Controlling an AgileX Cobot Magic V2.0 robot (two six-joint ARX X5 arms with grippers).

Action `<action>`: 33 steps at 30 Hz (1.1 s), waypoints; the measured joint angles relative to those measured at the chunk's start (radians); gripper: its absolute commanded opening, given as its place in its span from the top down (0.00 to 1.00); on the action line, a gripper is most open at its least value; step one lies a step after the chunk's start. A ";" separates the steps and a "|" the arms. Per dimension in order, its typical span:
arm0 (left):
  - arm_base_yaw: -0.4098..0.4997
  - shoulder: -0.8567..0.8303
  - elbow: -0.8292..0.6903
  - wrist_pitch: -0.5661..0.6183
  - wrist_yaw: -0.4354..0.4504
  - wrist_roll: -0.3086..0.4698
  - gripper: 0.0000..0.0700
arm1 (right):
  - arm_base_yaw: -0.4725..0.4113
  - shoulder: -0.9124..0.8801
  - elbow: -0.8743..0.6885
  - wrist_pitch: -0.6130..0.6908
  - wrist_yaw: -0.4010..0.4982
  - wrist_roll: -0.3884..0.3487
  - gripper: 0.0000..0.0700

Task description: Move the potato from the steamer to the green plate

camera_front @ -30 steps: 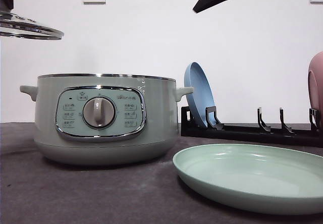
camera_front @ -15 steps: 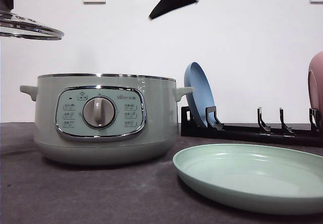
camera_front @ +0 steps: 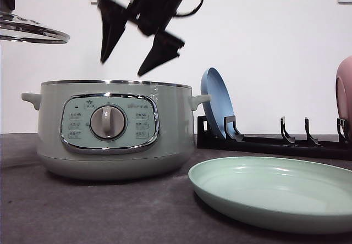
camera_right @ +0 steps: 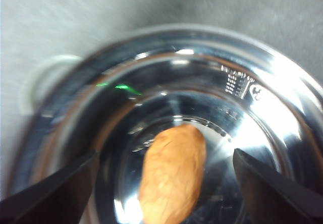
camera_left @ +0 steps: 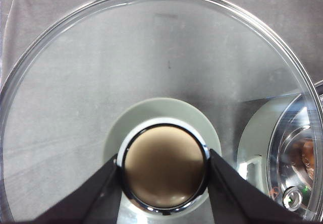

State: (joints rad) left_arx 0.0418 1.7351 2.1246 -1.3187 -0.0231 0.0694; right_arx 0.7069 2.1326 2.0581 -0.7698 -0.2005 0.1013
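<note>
The sage-green steamer (camera_front: 115, 128) stands uncovered at the left of the table. Inside its shiny bowl (camera_right: 262, 113) lies the orange-brown potato (camera_right: 171, 178). My right gripper (camera_front: 124, 65) hangs open just above the steamer's rim, pointing down, and its fingers (camera_right: 50, 193) spread to either side of the potato without touching it. My left gripper (camera_left: 164, 168) is shut on the knob of the glass lid (camera_front: 33, 33), held up in the air left of the steamer. The pale green plate (camera_front: 275, 192) lies flat at the front right.
A black dish rack (camera_front: 275, 142) runs behind the green plate, with a blue plate (camera_front: 217, 109) upright in it and a pink dish (camera_front: 345, 90) at the far right edge. Dark cloth (camera_front: 82, 211) covers the table.
My right gripper has swung left and down from the upper right to just over the open steamer. The lid in my left gripper has stayed put.
</note>
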 measured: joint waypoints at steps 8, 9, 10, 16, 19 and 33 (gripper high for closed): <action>0.000 0.000 0.000 0.000 0.000 -0.004 1.00 | 0.026 0.079 0.002 -0.001 0.085 -0.012 0.22; 0.000 0.000 0.000 0.000 0.000 -0.004 1.00 | 0.029 0.084 0.002 -0.001 0.091 -0.016 0.22; 0.000 0.000 0.000 0.000 0.000 -0.004 1.00 | 0.031 0.089 0.002 -0.002 0.095 -0.018 0.22; 0.000 0.000 0.000 0.000 0.000 -0.005 1.00 | 0.040 0.107 0.002 -0.002 0.110 -0.025 0.22; 0.000 0.000 0.000 0.000 0.002 -0.005 1.00 | 0.041 0.110 0.002 -0.002 0.120 -0.026 0.22; 0.000 0.000 0.000 0.000 0.002 -0.005 1.00 | 0.051 0.139 0.002 -0.008 0.122 -0.026 0.41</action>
State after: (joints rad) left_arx 0.0418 1.7351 2.1246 -1.3187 -0.0207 0.0648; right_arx 0.7577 2.2711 2.0602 -0.7775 -0.0784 0.0750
